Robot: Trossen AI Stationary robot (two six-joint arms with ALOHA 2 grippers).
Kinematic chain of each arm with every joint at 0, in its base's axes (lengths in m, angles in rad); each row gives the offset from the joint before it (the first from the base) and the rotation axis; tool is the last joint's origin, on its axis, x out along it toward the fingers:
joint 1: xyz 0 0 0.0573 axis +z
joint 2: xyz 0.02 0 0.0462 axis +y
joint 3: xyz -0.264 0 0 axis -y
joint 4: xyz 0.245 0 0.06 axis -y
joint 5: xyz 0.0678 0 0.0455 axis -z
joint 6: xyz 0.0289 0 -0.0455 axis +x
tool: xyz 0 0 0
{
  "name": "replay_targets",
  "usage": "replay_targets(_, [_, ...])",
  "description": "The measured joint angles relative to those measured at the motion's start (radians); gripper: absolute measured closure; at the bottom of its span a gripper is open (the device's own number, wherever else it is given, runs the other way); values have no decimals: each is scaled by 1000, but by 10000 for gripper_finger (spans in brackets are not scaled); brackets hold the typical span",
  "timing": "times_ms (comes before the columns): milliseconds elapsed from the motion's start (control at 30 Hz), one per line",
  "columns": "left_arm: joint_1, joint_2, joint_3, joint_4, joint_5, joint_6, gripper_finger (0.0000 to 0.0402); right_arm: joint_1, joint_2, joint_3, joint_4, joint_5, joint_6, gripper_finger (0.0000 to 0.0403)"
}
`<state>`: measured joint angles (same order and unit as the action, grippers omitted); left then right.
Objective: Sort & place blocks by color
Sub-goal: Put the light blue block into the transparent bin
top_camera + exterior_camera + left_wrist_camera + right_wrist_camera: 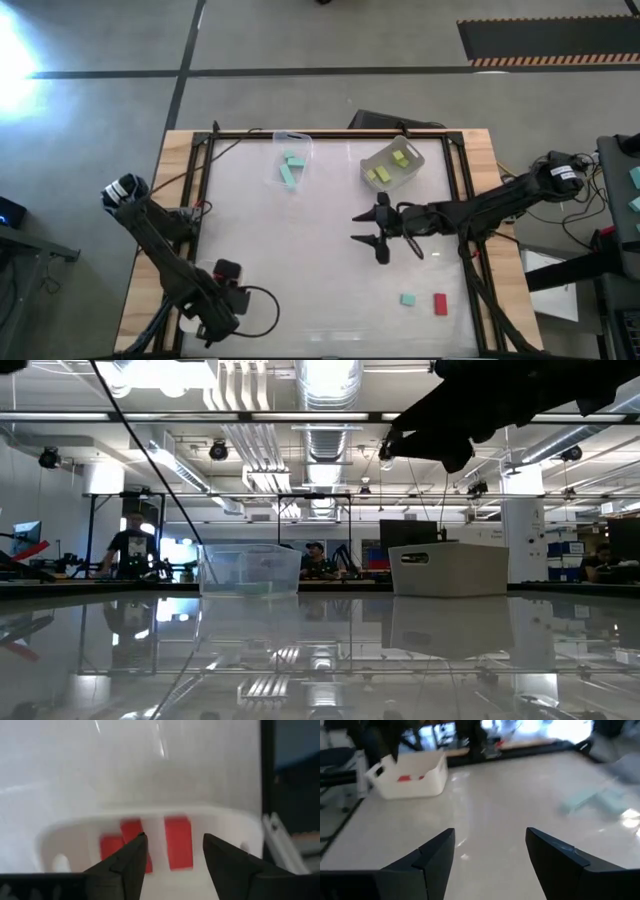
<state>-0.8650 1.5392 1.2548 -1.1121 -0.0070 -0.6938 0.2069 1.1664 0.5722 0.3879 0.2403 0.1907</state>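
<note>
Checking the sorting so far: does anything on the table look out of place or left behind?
Two blocks, a teal block and a red block, lie loose on the table, outside any tray. The right pincer hangs open above the table, empty.

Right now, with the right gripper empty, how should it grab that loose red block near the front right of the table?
Come straight down on the red block with the right gripper open. It lies flat and looks longer front to back, so close across its short sides. The teal block sits close on one side but apart, leaving a narrow gap for a finger.
</note>
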Motion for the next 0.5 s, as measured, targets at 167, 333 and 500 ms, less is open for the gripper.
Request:
replay_targets(167, [57, -36, 86, 4, -328, 148, 258, 11, 0, 85, -212, -22, 100, 170])
replay_targets(333, [168, -114, 50, 89, -466, 501, 314, 9, 0, 229, -560, -4, 203, 171])
replay_targets(500, [296, -209, -110, 378, -404, 814, 383, 11, 0, 299, -770, -5, 296, 171])
